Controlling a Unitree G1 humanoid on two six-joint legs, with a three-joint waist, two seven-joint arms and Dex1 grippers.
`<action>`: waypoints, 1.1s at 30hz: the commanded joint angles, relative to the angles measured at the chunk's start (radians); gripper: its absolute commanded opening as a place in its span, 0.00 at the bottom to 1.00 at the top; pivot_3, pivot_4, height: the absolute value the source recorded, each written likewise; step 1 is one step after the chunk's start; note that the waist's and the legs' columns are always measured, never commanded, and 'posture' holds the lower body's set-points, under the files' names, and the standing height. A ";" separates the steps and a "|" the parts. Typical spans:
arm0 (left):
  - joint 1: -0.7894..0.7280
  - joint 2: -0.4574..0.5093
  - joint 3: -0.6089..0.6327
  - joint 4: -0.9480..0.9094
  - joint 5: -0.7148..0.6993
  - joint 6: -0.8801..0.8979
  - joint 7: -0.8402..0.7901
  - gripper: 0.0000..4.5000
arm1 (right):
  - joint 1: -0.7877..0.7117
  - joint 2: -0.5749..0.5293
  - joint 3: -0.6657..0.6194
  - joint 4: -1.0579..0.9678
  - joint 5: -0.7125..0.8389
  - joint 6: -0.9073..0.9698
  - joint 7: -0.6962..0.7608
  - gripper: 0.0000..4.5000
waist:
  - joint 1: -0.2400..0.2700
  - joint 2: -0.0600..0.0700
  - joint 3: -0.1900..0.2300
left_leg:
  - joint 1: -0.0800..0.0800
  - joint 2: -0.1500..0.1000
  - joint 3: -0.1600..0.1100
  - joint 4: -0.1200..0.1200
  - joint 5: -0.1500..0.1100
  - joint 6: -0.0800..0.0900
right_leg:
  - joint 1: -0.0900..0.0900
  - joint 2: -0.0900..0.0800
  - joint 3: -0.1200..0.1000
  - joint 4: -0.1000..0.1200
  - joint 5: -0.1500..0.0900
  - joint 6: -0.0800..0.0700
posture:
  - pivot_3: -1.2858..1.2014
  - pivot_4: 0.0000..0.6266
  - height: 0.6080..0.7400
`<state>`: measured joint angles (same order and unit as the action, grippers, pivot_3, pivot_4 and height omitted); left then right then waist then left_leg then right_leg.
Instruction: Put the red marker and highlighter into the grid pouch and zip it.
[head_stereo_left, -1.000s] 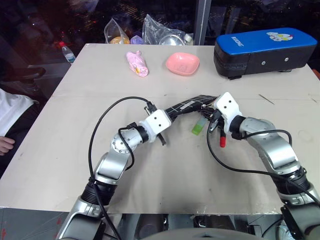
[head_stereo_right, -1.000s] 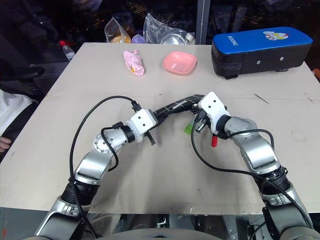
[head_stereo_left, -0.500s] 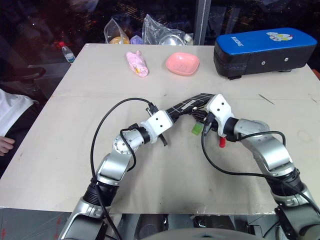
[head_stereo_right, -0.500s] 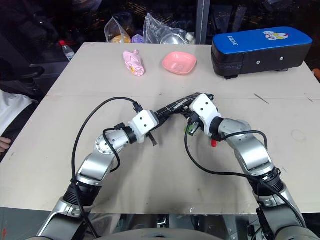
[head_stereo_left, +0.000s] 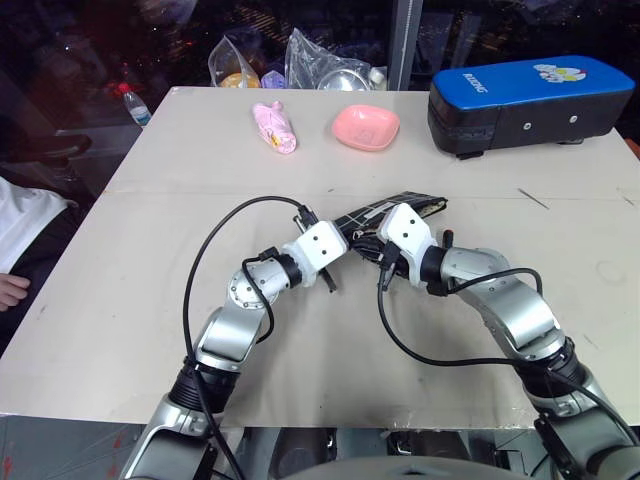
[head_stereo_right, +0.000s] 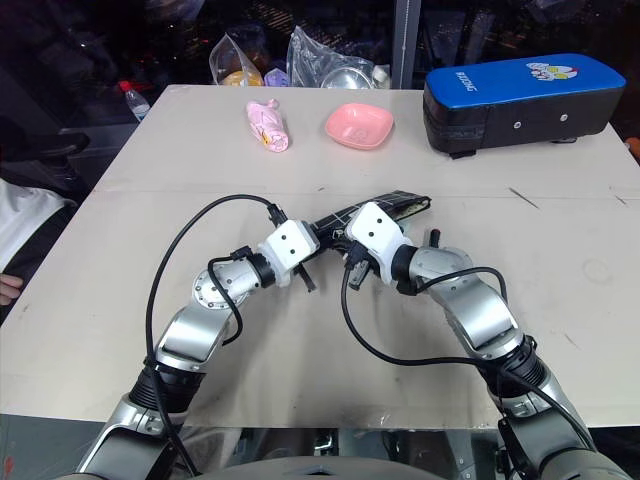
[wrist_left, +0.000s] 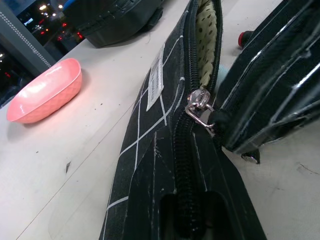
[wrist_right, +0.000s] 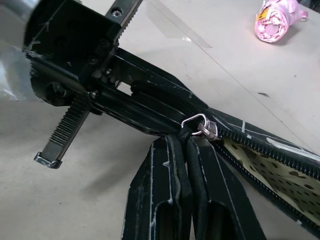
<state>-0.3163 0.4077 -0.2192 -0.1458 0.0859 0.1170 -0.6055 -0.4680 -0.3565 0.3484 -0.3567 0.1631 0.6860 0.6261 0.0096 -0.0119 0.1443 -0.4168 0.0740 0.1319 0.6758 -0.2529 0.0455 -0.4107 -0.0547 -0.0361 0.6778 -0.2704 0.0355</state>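
Left eye view, surface: beige tabletop (head_stereo_left: 150, 300) carrying every item listed except the clear plastic bags.
Grid pouch: flat black fabric pouch with thin white grid lines (head_stereo_left: 385, 212), lying mid-table, nearer the far edge than the near one; a small white label shows on its side in the left wrist view; its zipper is closed at the end nearest the left arm and gapes past the slider, baring a cream dotted lining (wrist_right: 272, 172).
Zipper slider: small silver metal piece with a ring (wrist_right: 204, 128), sitting where the closed teeth meet the gap.
Left gripper: two black fingers (wrist_right: 102, 97), pressed together on the pouch's closed end.
Right gripper: two black fingers (wrist_right: 186, 165), pinched together on the black zipper pull just beside the slider.
Red marker: only a red rounded tip (wrist_left: 245, 37) and a black end are visible, beyond the right gripper's fingers; it lies beside the pouch.
Highlighter: a pale mint patch between pouch and right gripper in the left wrist view may be it; not clear enough to say.
Blue-and-black case: large padded rectangular case (head_stereo_left: 530, 100), far right corner.
Pink bowl: shallow plastic dish (head_stereo_left: 366, 127), far edge, middle.
Pink bundle: small wrapped soft item (head_stereo_left: 274, 127), far edge, left of the bowl.
Clear plastic bags: crumpled pair (head_stereo_left: 300, 62), just past the far edge.
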 joint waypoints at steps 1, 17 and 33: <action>-0.017 -0.018 0.020 -0.021 -0.024 -0.003 0.013 0.00 | 0.000 -0.004 -0.032 -0.077 0.043 0.014 0.019 0.02 | 0.000 0.000 0.000 | 0.000 0.000 0.000 0.000 0.000 0.000 | 0.000 0.000 0.000 0.000 0.000 0.000 | 0.52 0.24 1.00; -0.096 0.020 0.145 -0.023 -0.298 0.123 -0.143 0.00 | 0.120 -0.104 -0.401 -0.221 0.297 0.210 -0.033 0.55 | 0.001 -0.001 0.000 | 0.000 0.000 -0.001 -0.001 -0.001 0.001 | 0.000 0.000 0.000 -0.001 0.000 0.000 | 0.52 0.24 1.00; -0.104 0.068 0.115 0.000 -0.278 0.099 -0.208 0.00 | 0.004 -0.077 -0.254 -0.057 0.156 0.055 -0.125 0.00 | -0.012 -0.001 0.001 | 0.000 0.000 0.000 -0.004 0.001 -0.001 | -0.001 0.000 0.000 -0.003 0.000 0.000 | 0.52 0.24 1.00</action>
<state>-0.4124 0.4687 -0.1135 -0.1257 -0.1887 0.2344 -0.8130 -0.4560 -0.4013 0.0551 -0.4202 0.3650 0.7801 0.4907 -0.0025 -0.0129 0.1450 -0.4172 0.0735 0.1322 0.6716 -0.2521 0.0442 -0.4114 -0.0547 -0.0359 0.6743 -0.2704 0.0356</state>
